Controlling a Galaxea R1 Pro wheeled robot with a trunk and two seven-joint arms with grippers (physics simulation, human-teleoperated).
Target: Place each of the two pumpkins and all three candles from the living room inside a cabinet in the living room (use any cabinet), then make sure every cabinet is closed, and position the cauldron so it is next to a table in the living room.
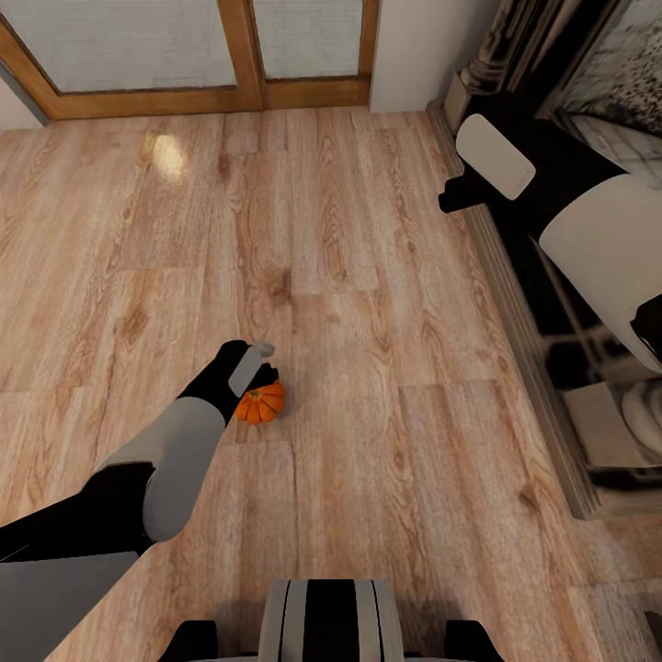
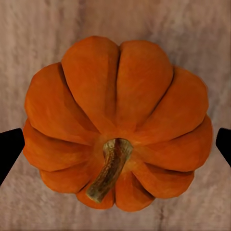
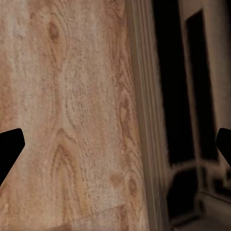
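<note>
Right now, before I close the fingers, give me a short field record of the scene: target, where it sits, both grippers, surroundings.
target: pumpkin, orange, stem up
location: on the wood plank floor, ahead of the robot's base
left gripper: directly above the pumpkin, fingers open on either side, not touching
right gripper: open, holding nothing, raised over the floor beside the stone fireplace surround
background: wood-framed glass doors ahead

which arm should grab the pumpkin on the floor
Left. The left gripper hangs right over the pumpkin, fingers spread to either side; the right gripper is off by the fireplace surround.
</note>
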